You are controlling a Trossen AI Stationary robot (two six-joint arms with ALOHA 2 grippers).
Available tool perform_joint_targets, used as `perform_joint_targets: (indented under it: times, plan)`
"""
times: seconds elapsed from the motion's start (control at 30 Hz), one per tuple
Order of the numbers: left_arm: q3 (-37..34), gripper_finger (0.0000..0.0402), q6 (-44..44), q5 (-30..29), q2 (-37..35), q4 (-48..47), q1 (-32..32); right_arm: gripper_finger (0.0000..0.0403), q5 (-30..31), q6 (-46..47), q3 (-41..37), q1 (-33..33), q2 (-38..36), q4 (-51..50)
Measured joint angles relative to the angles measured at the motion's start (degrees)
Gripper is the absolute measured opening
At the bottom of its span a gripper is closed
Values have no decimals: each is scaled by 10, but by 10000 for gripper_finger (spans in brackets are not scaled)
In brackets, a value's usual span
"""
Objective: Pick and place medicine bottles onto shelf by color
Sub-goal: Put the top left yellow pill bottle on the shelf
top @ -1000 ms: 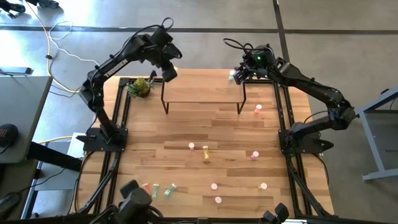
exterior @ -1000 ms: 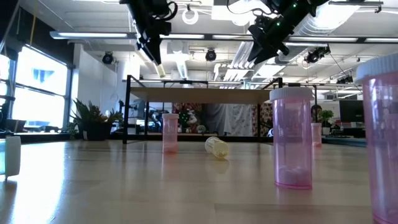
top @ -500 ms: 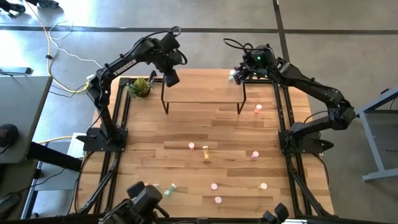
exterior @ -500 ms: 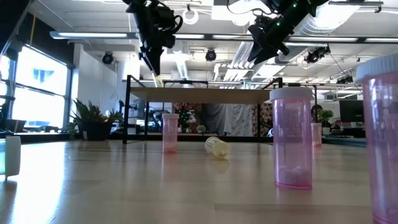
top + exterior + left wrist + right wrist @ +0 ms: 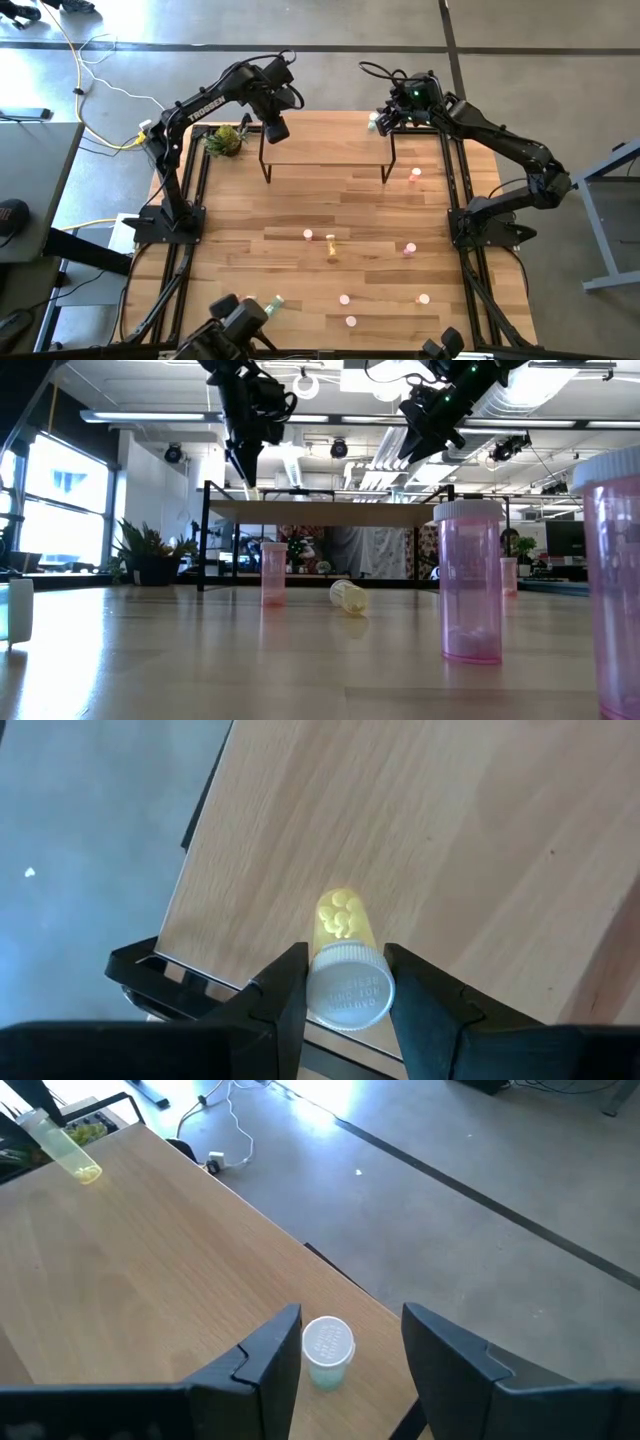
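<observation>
Left tool (image 5: 340, 990) pinching a yellow bottle (image 5: 345, 950) by its capped end, above the shelf (image 5: 325, 140) near one corner. Right tool (image 5: 345, 1345) spread, over the shelf's opposite end, a pale green bottle (image 5: 327, 1350) upright between its fingers. Pink bottles (image 5: 468, 580) scattered on the worktop (image 5: 330, 210) below.

The left arm rises from its base at the table's left edge and reaches toward the far side, its wrist bent downward. The left gripper (image 5: 274, 131) points down, its two dark fingers (image 5: 285, 990) clamped on the capped end of a yellow bottle (image 5: 345, 965). The right arm stretches from its base on the table's right edge toward the far right area, forearm angled inward. The right gripper (image 5: 378, 122) hangs there with its fingers (image 5: 270, 1355) spread apart, holding nothing.
</observation>
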Motion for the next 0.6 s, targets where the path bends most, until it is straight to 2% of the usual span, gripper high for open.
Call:
perform_joint_targets:
  times: [0.6]
  plan:
    - [0, 113, 9, -2, 2, 1, 0, 165, 0, 0, 0, 0, 0, 0]
